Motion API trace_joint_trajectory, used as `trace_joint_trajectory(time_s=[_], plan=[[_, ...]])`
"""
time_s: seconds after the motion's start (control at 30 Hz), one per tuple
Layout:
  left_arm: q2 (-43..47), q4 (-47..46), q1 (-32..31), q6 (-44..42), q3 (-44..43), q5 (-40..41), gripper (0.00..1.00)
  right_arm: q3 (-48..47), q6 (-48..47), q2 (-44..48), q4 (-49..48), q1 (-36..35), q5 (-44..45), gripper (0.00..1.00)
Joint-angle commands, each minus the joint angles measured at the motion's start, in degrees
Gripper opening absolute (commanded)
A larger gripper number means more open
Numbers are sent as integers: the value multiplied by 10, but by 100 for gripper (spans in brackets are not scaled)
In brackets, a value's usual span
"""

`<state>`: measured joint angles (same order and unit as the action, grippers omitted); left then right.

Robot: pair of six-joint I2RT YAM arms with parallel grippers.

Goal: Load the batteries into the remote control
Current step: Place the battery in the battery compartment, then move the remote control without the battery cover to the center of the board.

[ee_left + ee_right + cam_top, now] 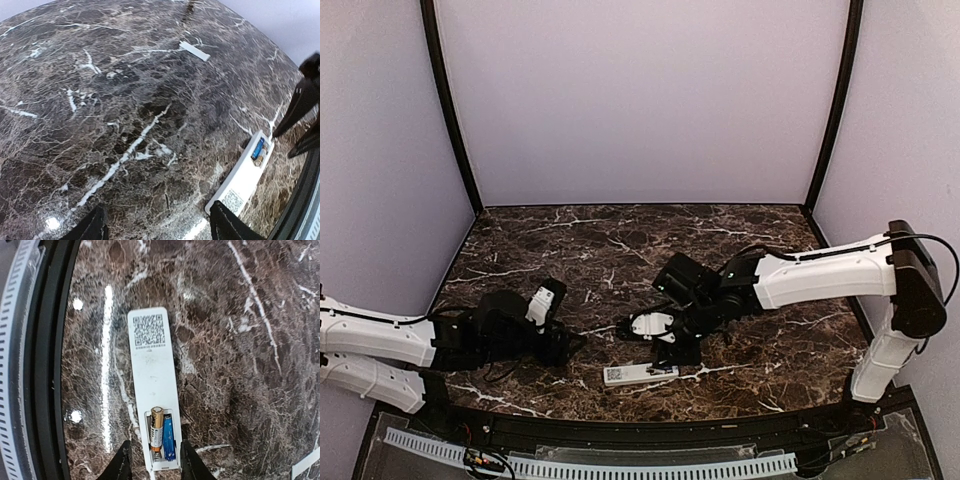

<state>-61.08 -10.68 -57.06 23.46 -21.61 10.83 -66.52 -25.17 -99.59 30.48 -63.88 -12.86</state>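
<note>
Where the right gripper (155,452) shows its fingers parted at the bottom of its wrist view, they flank the remote control (150,365) at its open end, seemingly without pinching it; the batteries (163,435) lie side by side in its compartment, while the left gripper (159,212) gapes wide, holding nothing, above the marble table (100,100), remote at lower right

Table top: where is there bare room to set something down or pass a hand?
The far half of the table, toward the back wall, is bare, as is the right front corner beside the right arm. The near middle is crowded: the remote, with the right tool over it and the left tool close by.
</note>
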Motion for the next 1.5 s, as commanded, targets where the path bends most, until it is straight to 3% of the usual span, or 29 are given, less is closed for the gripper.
trace_joint_trajectory(time_s=[0.0,0.17,0.27,0.43,0.63,1.1,1.33,1.47], plan=[[-18,10,-15,-100,-30,-80,69,-23,104,61,-1,1,-17,31],[-63,75,-80,-266,-82,-211,77,-24,347,97,0,42,-5,38],[-96,80,-98,-298,-102,-210,80,6,466,130,-10,48,20,46],[-187,95,-99,-374,-159,-195,83,29,566,154,20,52,76,55],[-312,253,-99,-443,-263,-117,82,66,618,151,10,60,74,56],[-358,297,-59,-432,-287,-155,81,137,640,174,-47,69,63,56],[-370,325,-58,-435,-304,-175,66,140,635,166,-51,71,58,56],[-367,343,-58,-428,-320,-179,51,141,633,162,-55,73,55,56]])
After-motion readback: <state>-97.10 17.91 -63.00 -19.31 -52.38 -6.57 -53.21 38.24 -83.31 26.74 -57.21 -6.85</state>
